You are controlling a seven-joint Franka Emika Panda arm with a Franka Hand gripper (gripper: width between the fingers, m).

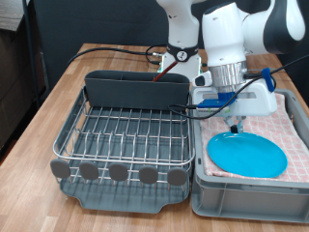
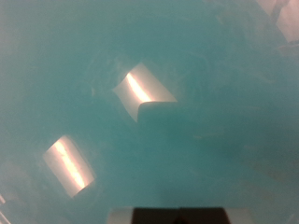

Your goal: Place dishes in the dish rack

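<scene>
Plate is what we see first: bright blue and round, it lies flat on the pink checked cloth inside the grey tub at the exterior view's right. We find the gripper directly above the plate's far edge, fingers pointing down and closed. In the wrist view the blue plate fills nearly everything, with two bright glints on it. The rack stands just beside the tub, on the exterior view's left, on a wooden table
</scene>
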